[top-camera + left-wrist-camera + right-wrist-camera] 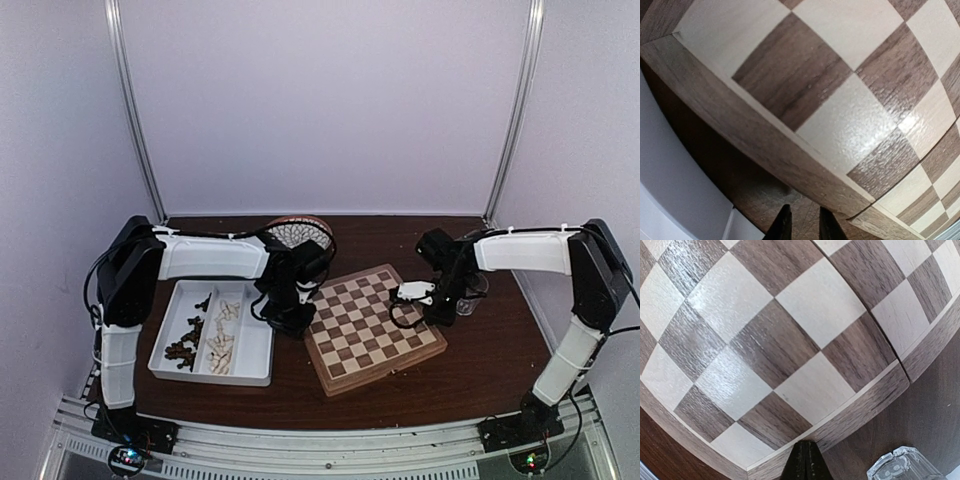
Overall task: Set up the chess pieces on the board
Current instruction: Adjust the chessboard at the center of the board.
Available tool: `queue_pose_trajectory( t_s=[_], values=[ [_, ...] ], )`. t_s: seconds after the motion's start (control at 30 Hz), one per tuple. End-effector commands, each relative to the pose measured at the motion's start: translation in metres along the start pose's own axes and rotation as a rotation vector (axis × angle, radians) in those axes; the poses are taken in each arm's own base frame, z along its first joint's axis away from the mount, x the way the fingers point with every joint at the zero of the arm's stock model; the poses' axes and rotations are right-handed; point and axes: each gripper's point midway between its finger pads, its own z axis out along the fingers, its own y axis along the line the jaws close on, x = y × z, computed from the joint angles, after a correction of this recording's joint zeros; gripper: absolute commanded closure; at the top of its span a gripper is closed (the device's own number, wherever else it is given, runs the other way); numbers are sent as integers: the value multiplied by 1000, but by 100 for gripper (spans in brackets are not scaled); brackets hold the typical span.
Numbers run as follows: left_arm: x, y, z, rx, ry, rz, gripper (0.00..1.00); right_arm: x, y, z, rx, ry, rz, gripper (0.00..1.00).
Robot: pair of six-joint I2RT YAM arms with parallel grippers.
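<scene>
Brown worktop (480, 372) | board (372, 325) centred, bare, within both arms' reach | tray (250, 374) left, holding chess pieces (215, 340) sorted by colour, none placed | left fingers (784, 227) slightly parted, empty, beside board's rim | right fingers (805, 461) clenched, empty, at opposite edge

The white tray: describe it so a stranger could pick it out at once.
On the dark table, look left of the chessboard. The tray is a white rectangle split by two dividers. Unlike the round plate beyond it, it holds dark pieces in the left section and cream pieces in the middle one.
</scene>
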Motion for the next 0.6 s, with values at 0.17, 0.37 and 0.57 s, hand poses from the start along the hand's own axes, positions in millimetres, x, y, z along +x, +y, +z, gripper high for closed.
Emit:
queue_pose_trajectory(
  t_s=[0.17, 0.37, 0.57],
  values=[
    [-12, -28, 1, 120, -40, 49, 75, 10, 69, 6, -191, 35, -71, 96],
    [-4, -19, -21, 104, -94, 48, 73, 6, 54, -19, -92, -1, -56, 98],
    [-5, -26, -61, 132, -203, 111, 73, 3, 12, -51, 36, -63, 23, 100]
  ],
)
